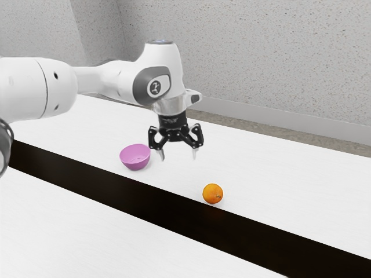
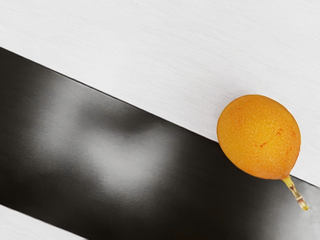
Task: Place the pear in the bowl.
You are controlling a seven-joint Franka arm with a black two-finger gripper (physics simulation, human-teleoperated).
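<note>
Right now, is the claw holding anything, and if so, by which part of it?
Nothing is held: the black two-fingered claw is open, with nothing between its fingers. The rounded orange fruit with a stem lies below, untouched.

Landmark: round pink-purple bowl [image 1: 135, 157], mouth up, enterable from above. Low passage available over the smooth white tabletop [image 1: 174, 172], between bowl and rounded orange stemmed fruit [image 1: 213, 194]. Fruit obstructs low travel farther toward the exterior view's right of bowl. Jointed white robot arm [image 1: 93, 81] obstructs higher up than bowl. Speckled grey wall [image 1: 261, 63] bounds space beyond bowl
</note>
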